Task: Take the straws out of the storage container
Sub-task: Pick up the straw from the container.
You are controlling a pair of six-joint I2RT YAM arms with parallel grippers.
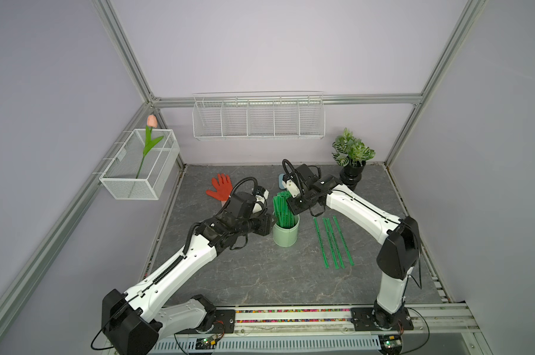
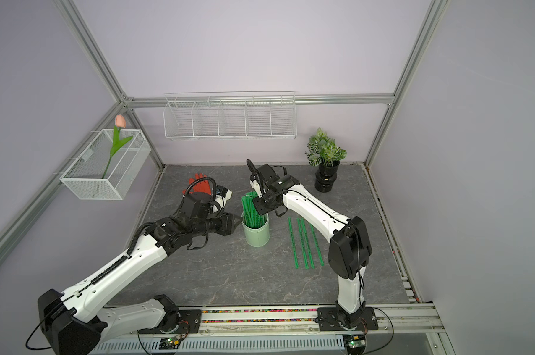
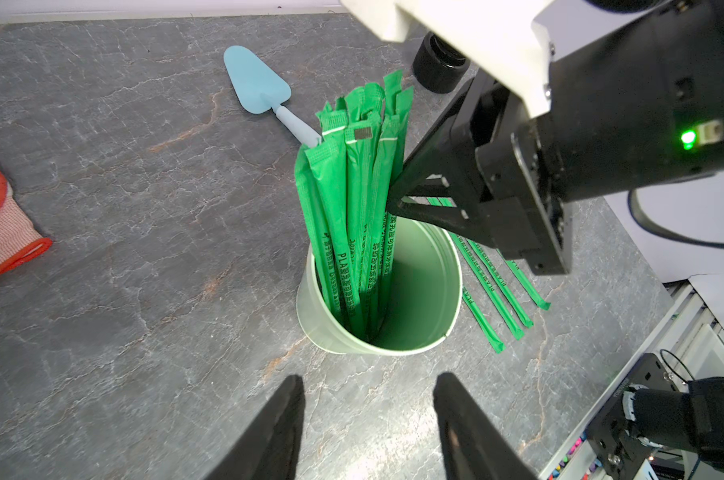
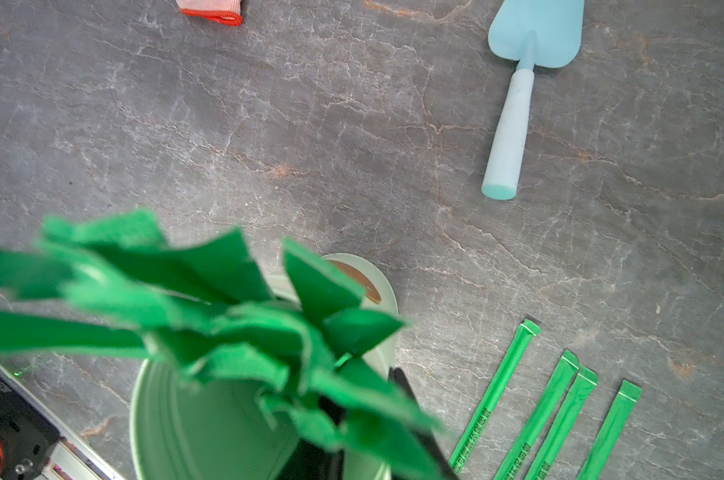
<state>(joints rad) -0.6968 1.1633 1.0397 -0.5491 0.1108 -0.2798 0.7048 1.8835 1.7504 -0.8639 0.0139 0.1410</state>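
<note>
Left gripper (image 3: 368,378) sits open at the bottom of the frame, near the mint cup (image 3: 418,282) in the middle, so the right gripper (image 3: 391,203), part open at the straws (image 3: 352,187) in it, should close on one and pull straight up slowly.

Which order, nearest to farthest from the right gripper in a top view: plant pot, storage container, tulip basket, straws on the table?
1. storage container, right beneath the right gripper.
2. straws on the table, beside the container on the right arm's side.
3. plant pot, back right corner.
4. tulip basket, on the left wall.
</note>
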